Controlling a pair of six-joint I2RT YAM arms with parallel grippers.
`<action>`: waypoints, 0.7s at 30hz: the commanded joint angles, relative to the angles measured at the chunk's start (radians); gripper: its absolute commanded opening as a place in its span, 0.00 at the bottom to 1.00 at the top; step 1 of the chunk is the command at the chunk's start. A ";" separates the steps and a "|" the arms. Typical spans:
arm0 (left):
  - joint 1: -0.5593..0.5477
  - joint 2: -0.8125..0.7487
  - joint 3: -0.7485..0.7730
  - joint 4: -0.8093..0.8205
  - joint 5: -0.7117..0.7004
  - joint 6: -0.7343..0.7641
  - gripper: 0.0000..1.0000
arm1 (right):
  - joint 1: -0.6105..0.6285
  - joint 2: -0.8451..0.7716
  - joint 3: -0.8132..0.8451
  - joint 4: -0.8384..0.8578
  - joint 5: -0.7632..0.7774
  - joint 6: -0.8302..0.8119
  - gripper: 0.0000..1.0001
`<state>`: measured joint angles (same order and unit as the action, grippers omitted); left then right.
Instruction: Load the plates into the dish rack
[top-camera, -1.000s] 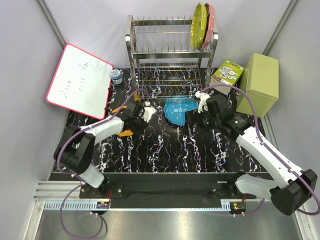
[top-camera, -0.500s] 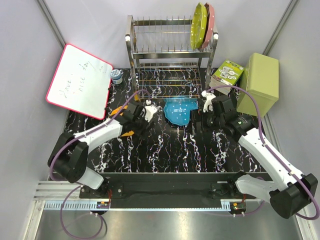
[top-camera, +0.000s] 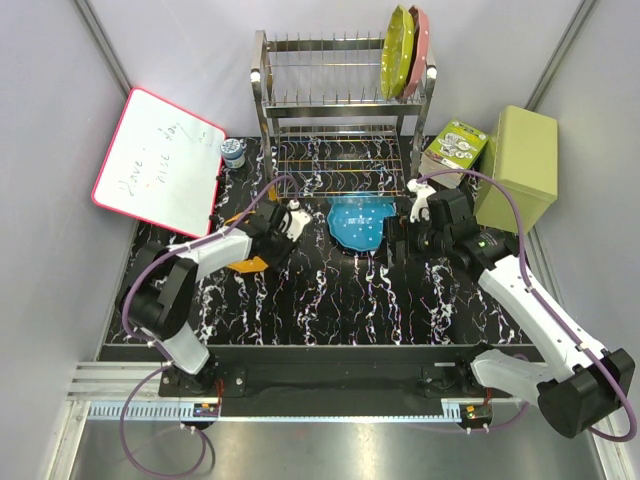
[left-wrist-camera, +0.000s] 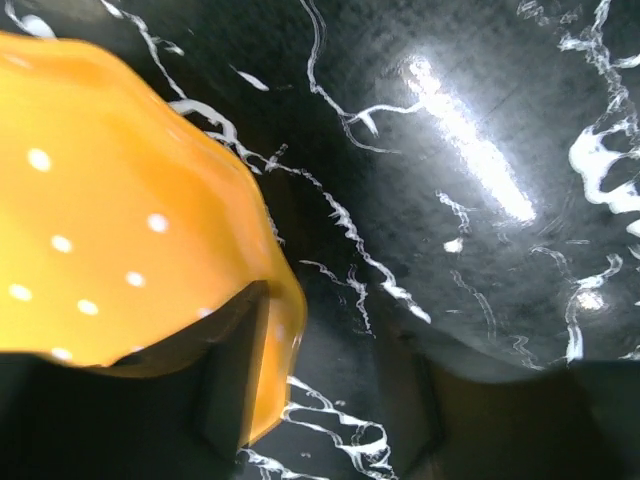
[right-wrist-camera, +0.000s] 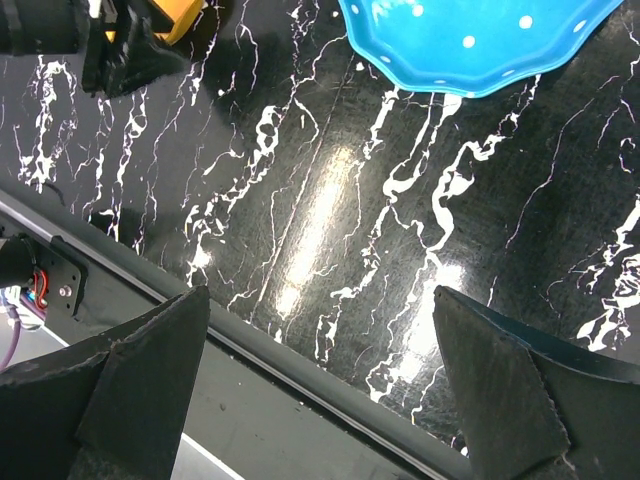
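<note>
- Right gripper (right-wrist-camera: 320, 390) first: its fingers are spread wide with nothing between them, hovering over the table in front of the dish rack's right end, just right of the blue plate.
- Left gripper (left-wrist-camera: 330, 395), in front of the rack's left end: the jaws stand apart with bare table showing between them. The orange plate's rim pokes into that gap by one finger, and nothing is clamped.
- Black marble-look table with white veins (top-camera: 340, 300) carries everything.
- Tall two-tier shiny metal wire dish rack (top-camera: 330, 103) stands at the back centre.
- Red-framed whiteboard with faint handwriting (top-camera: 160, 160) lies tilted, left of the rack.
- Pale green rectangular box (top-camera: 520, 165) stands right of the rack.
- Round scalloped yellow-green plastic plate (top-camera: 398, 52) and its pink twin (top-camera: 420, 45) stand upright side by side in the rack's top tier, at the right end.
- Blue scalloped dotted plate (top-camera: 358, 220) lies flat on the table just in front of the rack's lower tier.
- Orange scalloped dotted plate (left-wrist-camera: 120, 230) lies on the table in front of the rack's left end, mostly hidden under the left arm from above.
- Small green printed carton (top-camera: 455, 148) sits between the rack and the pale green box.
- Little round tin (top-camera: 233, 152) sits just left of the rack.
</note>
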<state>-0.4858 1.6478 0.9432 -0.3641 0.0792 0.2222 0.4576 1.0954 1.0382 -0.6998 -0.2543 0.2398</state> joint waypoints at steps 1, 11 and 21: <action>0.001 0.003 0.036 -0.001 0.097 0.023 0.40 | -0.010 -0.015 0.010 0.034 0.000 -0.013 1.00; -0.171 -0.013 0.018 -0.113 0.200 0.026 0.33 | -0.013 -0.023 -0.073 0.036 -0.019 0.026 1.00; -0.431 0.034 0.031 -0.176 0.356 -0.113 0.40 | -0.031 -0.042 -0.127 0.034 -0.037 0.073 1.00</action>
<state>-0.8120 1.6672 0.9939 -0.4973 0.3042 0.1902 0.4427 1.0843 0.9291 -0.6914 -0.2569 0.2729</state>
